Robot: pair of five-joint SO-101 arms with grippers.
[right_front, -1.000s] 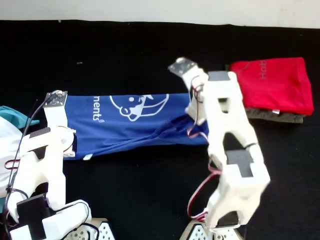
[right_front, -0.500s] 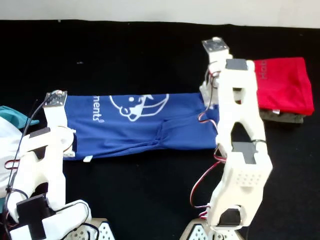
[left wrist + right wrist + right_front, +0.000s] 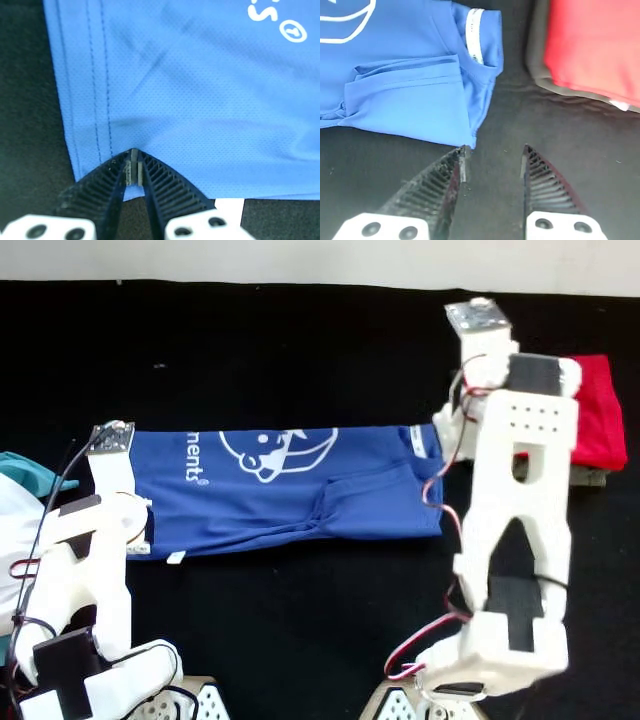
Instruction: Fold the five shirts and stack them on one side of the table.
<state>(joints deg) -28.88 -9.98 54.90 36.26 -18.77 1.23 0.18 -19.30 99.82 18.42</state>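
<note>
Right arm: it's swung away from the collar end of the blue shirt [image 3: 280, 490] and out toward the stack, well clear of where it hung a second ago.
Right gripper [image 3: 494, 150]: fingers apart, nothing in them, over bare table [image 3: 250, 350] between the blue collar and the red shirt [image 3: 603, 420].
Left gripper [image 3: 134, 160]: hasn't budged, pinched together on the blue shirt's hem corner.
Blue shirt: same long strip across the middle of the table, sleeve tucked in, now laid flat.
What it means: the lengthwise fold looks done; my read is the end-to-end fold comes next.
Count, stacked: two, the red shirt on top of a grey shirt [image 3: 538, 55], at the right side of the table.
Count, in work: one blue.
Count, waiting: a teal cloth [image 3: 25, 472] and a white cloth [image 3: 15, 530] at the left edge, likely the last two.
Count, arms: two.
</note>
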